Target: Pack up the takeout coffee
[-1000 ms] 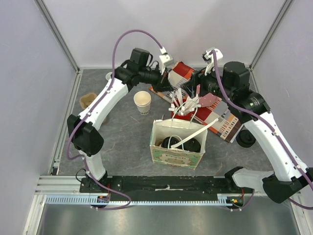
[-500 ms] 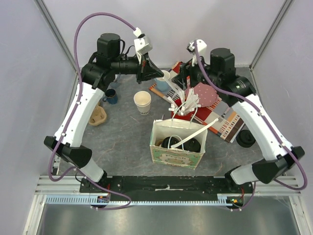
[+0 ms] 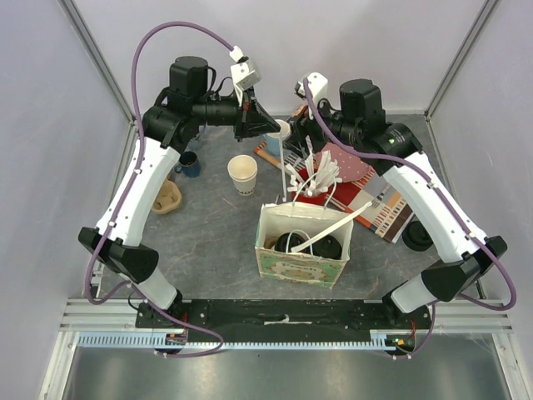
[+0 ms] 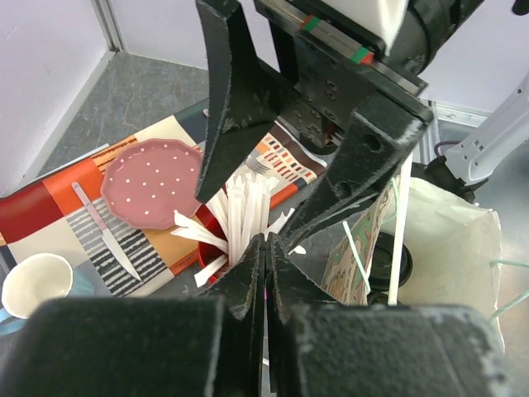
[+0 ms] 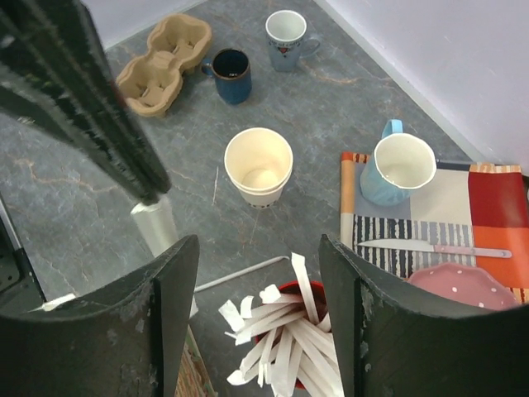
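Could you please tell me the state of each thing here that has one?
Left gripper: shut.
Right gripper: open, empty.
Paper cup: upright, no lid.
Paper bag: upright, open, black lids inside.
Light blue mug: upright, empty.
Dark blue mug: upright.
Cup carrier: empty.

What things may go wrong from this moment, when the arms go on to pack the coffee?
The right arm's open jaws hang above the red cup of white sticks; lowering may knock it over. The paper cup has no lid, so a hard grip may crush it. Both arms' jaws are close together and may collide.
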Available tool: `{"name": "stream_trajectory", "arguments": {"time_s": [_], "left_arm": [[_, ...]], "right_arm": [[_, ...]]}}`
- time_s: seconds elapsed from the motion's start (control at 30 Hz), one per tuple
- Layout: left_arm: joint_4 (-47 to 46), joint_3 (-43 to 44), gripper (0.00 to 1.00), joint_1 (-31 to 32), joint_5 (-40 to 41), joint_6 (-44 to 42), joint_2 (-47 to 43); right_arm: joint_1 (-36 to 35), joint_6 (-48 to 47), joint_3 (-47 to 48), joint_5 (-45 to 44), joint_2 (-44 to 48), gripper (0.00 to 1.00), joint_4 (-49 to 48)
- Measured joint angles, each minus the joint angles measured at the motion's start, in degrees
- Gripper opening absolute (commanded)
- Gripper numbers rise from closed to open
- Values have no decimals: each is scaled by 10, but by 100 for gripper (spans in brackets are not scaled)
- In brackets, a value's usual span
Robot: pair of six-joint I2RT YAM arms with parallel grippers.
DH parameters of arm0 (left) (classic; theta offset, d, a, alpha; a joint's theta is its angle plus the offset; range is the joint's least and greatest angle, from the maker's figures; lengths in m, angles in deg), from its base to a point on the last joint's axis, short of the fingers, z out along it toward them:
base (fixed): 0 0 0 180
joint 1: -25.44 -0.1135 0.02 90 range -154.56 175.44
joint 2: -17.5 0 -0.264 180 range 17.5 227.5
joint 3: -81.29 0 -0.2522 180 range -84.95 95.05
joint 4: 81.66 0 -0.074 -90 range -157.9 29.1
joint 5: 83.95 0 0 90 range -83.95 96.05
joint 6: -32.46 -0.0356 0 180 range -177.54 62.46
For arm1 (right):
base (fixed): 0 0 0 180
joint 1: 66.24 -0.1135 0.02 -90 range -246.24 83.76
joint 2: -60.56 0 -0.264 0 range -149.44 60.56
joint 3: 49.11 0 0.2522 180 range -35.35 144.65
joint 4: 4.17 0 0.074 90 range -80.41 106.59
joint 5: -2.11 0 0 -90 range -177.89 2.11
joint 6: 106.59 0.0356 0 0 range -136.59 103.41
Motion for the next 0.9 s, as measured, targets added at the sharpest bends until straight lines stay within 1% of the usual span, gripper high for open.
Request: {"name": "stream_trajectory", "arguments": {"time_s": [0.17,0.27,0.37,0.43,0.5,0.6,0.7,0.77,0.8,0.83,0.9], "left_arm": [[1,-1,2,0,17,-3,6],[0,0,2,0,30,-5,10],[-1,0,2,0,28,-5,15],[-5,0,2,0,25,-5,17],[-11,0,2,0,24,-5,19],[-17,0,2,0,22,-4,19],[-18,0,2,0,21,0,19],[-21,0,2,0,21,2,19],[-24,0,2,0,21,5,19],[-28,-1,2,0,21,7,19],[-35,-2,2,0,21,13,19]], "right_arm": [[2,-42,7,-19,6,74,54],[18,-64,3,-31,28,75,94],[30,-69,9,-20,46,75,120],[24,-67,22,-11,42,75,122],[12,-57,27,-10,35,75,102],[-1,-34,20,-5,23,71,54],[-4,-15,20,3,4,65,15],[-5,-5,20,5,-10,58,-2],[-5,-2,20,7,-17,52,-7],[-6,3,20,9,-24,38,-13],[-8,10,20,10,-35,25,-24]]}}
